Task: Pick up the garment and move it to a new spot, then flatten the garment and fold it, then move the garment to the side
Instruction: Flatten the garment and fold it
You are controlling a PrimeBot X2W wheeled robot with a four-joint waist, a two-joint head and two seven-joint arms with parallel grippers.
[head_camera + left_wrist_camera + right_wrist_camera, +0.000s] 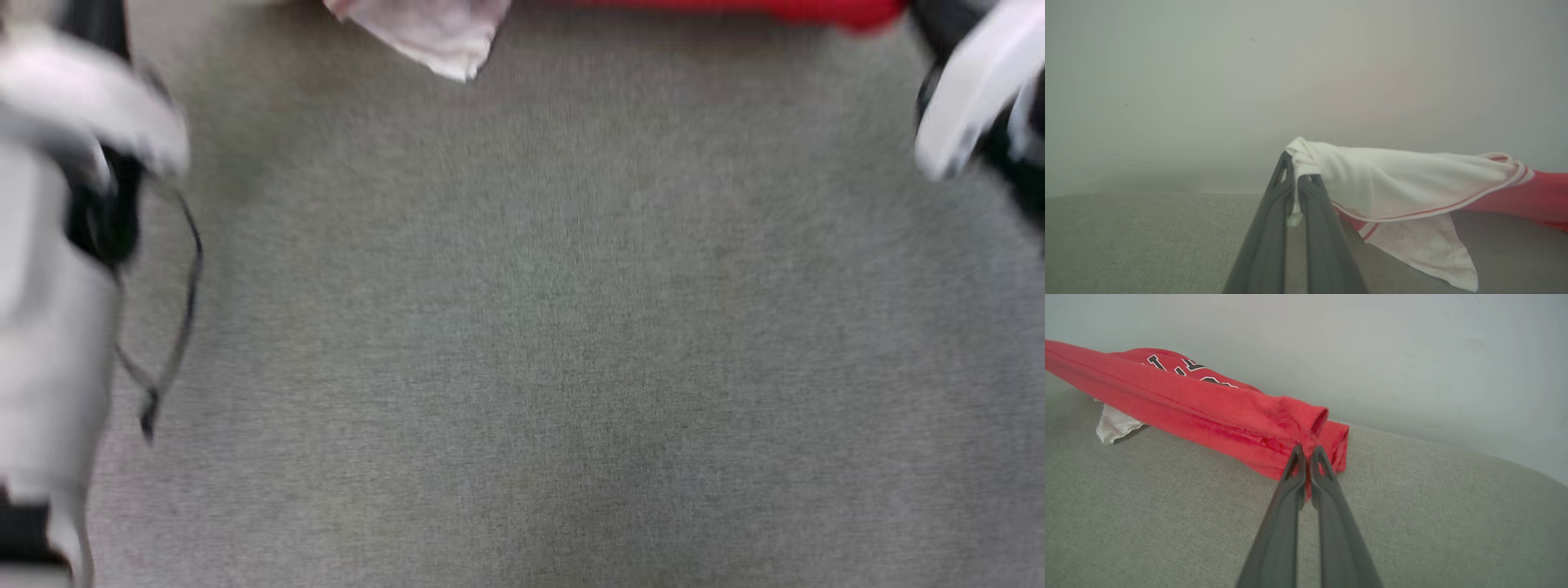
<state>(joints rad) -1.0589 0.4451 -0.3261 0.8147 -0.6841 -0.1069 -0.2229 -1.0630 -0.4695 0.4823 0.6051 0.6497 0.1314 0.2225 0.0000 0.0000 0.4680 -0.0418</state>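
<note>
Left arm [49, 327]: is showing pale and blurry at the near left of the head view, with a thin black cable [186, 327] hanging beside it.
Right arm [971, 90]: is showing blurry at the top right of the head view.
Grey cloth surface [522, 327]: is lying flat under the arms and under the garment.
Left end effector [1297, 169]: its two dark fingers are squeezing together on a bunched bit of the white sleeve and holding that bit up.
Right end effector [1307, 451]: its two dark fingers are squeezing together on the red end of the garment.
Garment [1208, 412]: is stretching like a long red roll between the two end effectors, far out on the surface and close to the wall. Black letters with white edges are showing on its top side.
Sleeve [1392, 179]: is hanging white, with thin red stripes along its edge, from the left end effector. Its lower flap is drooping down to the surface.
Wall [1412, 355]: is standing pale and plain behind the garment.
</note>
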